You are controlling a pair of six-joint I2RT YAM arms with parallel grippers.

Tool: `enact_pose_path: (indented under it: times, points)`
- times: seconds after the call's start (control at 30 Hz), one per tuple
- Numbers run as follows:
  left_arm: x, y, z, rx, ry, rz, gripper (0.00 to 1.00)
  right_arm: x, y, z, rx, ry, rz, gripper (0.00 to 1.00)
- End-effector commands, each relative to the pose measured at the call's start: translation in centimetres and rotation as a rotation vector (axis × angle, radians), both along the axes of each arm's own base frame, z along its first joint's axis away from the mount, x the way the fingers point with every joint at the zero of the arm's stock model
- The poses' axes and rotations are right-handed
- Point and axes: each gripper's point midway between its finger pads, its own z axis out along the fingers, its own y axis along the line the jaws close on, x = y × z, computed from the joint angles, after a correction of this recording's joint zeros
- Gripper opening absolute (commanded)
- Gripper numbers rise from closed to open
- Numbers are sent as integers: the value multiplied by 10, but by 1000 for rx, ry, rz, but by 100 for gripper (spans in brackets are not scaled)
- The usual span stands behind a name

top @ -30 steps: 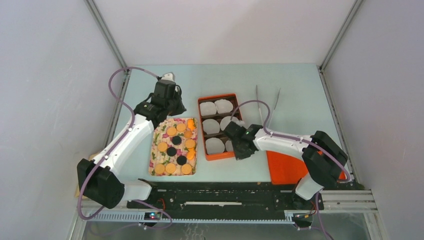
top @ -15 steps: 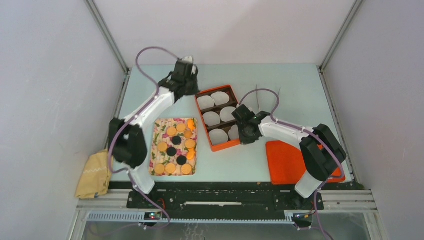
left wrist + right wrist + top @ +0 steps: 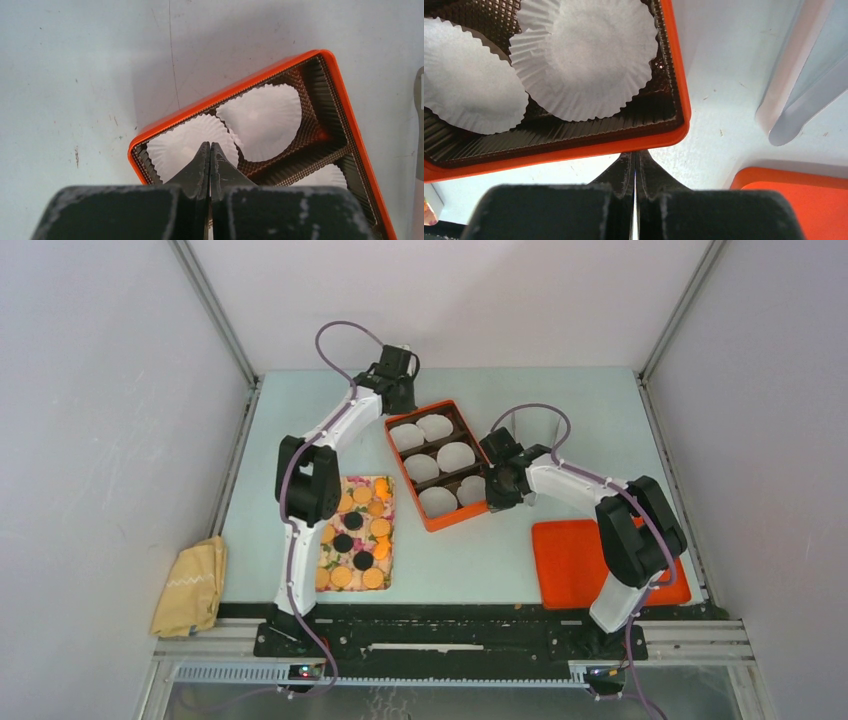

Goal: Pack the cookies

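Observation:
The cookies (image 3: 343, 503), golden-orange with a few black ones (image 3: 343, 542), lie in rows on a floral mat (image 3: 318, 517) at the left; the left arm crosses over its left edge. An orange box (image 3: 406, 485) with white paper cups (image 3: 455, 455) lies skewed in the middle. My left gripper (image 3: 400, 400) is shut and empty at the box's far left corner, its tips (image 3: 210, 146) over a cup (image 3: 265, 120). My right gripper (image 3: 494, 492) is shut and empty, its tips (image 3: 634, 155) against the box's outer rim (image 3: 574, 152) on the right side.
An orange lid (image 3: 600, 560) lies flat at the near right and shows in the right wrist view (image 3: 794, 180). Metal tongs (image 3: 794, 90) lie just right of the box. A yellow cloth (image 3: 190, 585) sits at the near left edge. Walls enclose the table.
The left arm swung from the mat's far end to the box's far left corner. The right gripper moved farther back along the box's side. The box slid back and turned.

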Motion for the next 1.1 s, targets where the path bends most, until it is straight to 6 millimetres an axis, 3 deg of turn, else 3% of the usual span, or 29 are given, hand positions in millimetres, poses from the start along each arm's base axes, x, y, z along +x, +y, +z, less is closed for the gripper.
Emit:
enact_pose_path:
  times: [0.0, 0.43, 0.67, 0.87, 1.07]
  points:
    - [1, 3, 20, -39, -26, 5, 0, 25, 7, 12, 46, -47, 8, 0]
    - [-31, 38, -52, -6, 178, 87, 0, 57, 17, 28, 69, -68, -1, 0]
    - [-45, 70, -61, 68, 201, 143, 0, 70, 21, 24, 110, -45, -12, 0]
    - [-76, 88, -75, 80, 247, 184, 0, 103, 23, 17, 129, -34, -42, 0]
    - [-88, 94, -82, 103, 260, 185, 0, 137, 46, 22, 190, -40, -19, 0]
